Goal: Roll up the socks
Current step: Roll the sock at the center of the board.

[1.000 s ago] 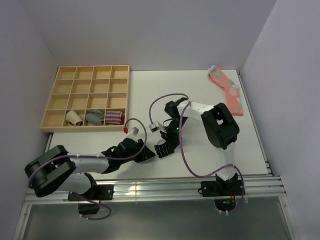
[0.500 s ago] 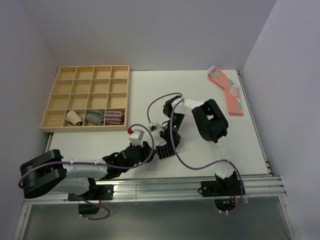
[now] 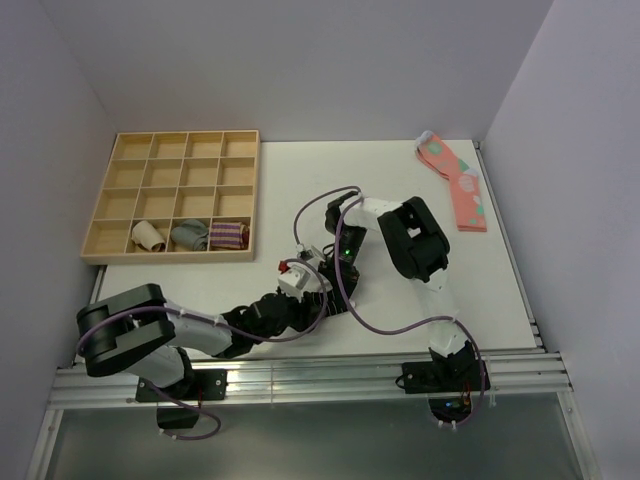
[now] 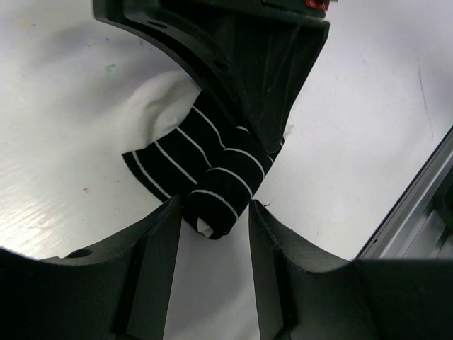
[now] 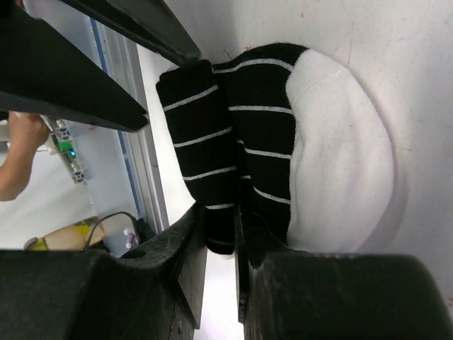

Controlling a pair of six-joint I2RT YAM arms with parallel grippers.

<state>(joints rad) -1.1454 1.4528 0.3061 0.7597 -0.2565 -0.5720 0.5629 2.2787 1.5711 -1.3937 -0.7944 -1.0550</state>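
The socks (image 4: 212,177) are black with thin white stripes and a white toe, partly rolled, lying on the white table. In the right wrist view the socks (image 5: 248,134) show a rolled part on the left and the white toe on the right. My right gripper (image 5: 221,230) is shut on the rolled part. My left gripper (image 4: 214,216) is open, with the end of the roll between its fingertips. In the top view both grippers, left (image 3: 312,305) and right (image 3: 335,283), meet near the table's front middle and hide the socks.
A wooden compartment tray (image 3: 165,257) stands at the back left with a beige roll (image 3: 148,235), a grey bundle (image 3: 189,236) and a maroon striped bundle (image 3: 229,235). Pink socks (image 3: 455,180) lie at the back right. The metal front rail (image 3: 300,372) runs just in front of the grippers.
My left arm has swung right and forward until its fingers straddle the roll's end. My right gripper has barely moved and stays on the socks.
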